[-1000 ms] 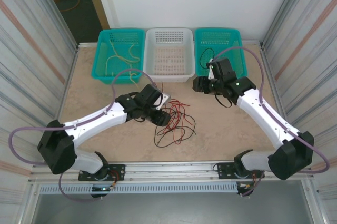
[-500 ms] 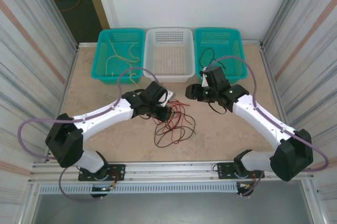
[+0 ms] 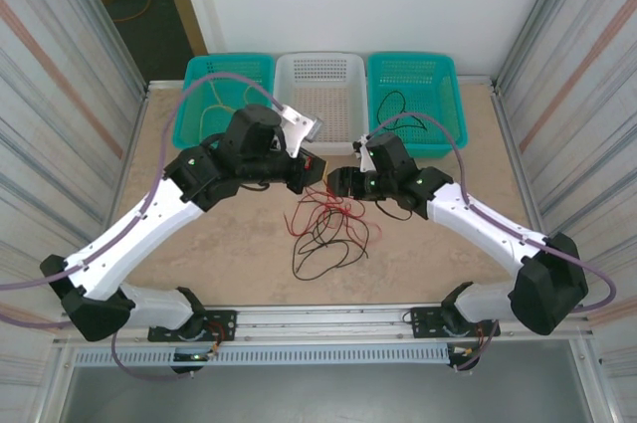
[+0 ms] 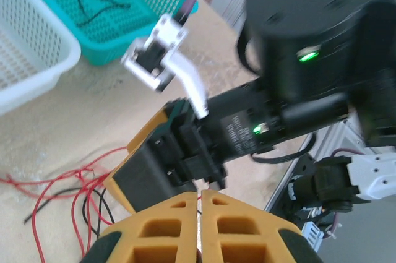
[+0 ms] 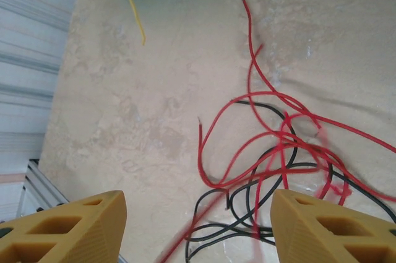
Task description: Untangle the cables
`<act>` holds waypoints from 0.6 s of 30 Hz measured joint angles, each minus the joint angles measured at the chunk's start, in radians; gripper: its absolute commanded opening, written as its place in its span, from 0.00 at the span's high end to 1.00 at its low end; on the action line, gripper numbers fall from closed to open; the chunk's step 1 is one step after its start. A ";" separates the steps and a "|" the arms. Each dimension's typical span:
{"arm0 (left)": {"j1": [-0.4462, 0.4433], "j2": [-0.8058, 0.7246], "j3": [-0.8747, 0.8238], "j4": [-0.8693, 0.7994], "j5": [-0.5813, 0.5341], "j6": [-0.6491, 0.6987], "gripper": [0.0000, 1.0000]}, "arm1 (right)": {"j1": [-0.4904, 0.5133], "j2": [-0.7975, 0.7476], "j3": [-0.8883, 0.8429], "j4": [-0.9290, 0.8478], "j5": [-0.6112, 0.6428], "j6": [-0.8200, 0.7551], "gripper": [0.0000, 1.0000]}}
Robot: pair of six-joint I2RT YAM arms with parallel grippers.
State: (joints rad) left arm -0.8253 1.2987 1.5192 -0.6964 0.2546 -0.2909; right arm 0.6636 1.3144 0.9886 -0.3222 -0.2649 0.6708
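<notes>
Three baskets point(image 3: 318, 58) are lining the table's point(image 3: 199, 244) far edge: left teal basket point(image 3: 249, 57) holding a pale yellow cable point(image 5: 135, 12), right teal basket point(image 3: 418, 57) a black cable point(image 4: 93, 3). Red and black cables point(image 3: 323, 229) are lying tangled mid-table. My left gripper point(image 4: 199, 196) is sitting shut (on a strand? cannot tell); my right gripper point(image 5: 197, 204) is gaping wide above them, its housing point(image 4: 238, 130) print blurring unreadably.
</notes>
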 measured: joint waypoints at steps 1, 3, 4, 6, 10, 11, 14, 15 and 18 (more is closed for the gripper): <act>0.005 0.000 0.026 -0.011 0.008 0.003 1.00 | 0.000 0.002 -0.006 0.003 0.002 0.003 0.41; 0.023 -0.003 0.066 -0.026 0.015 0.008 1.00 | 0.000 0.007 -0.023 0.006 0.004 0.003 0.41; 0.034 -0.006 0.088 -0.035 0.015 0.011 1.00 | 0.000 0.008 -0.034 0.007 0.006 0.003 0.41; 0.055 -0.012 0.128 -0.048 0.014 0.018 1.00 | 0.000 0.008 -0.057 0.006 0.009 0.006 0.41; 0.089 -0.029 0.225 -0.063 0.010 0.030 1.00 | 0.000 0.019 -0.090 0.008 0.011 0.008 0.43; 0.093 -0.033 0.245 -0.063 0.010 0.031 1.00 | 0.000 0.026 -0.094 0.009 0.011 0.010 0.43; 0.100 -0.042 0.315 -0.060 0.010 0.034 1.00 | 0.000 0.061 -0.114 0.021 0.010 0.018 0.44; 0.102 -0.045 0.334 -0.057 0.010 0.034 1.00 | 0.000 0.076 -0.119 0.025 0.009 0.023 0.45; 0.120 -0.049 0.377 -0.039 0.011 0.032 1.00 | 0.000 0.124 -0.126 0.038 0.005 0.033 0.46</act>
State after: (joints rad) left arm -0.7052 1.2495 1.8957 -0.7357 0.2653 -0.2584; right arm 0.6636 1.4384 0.8631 -0.2844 -0.2604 0.7040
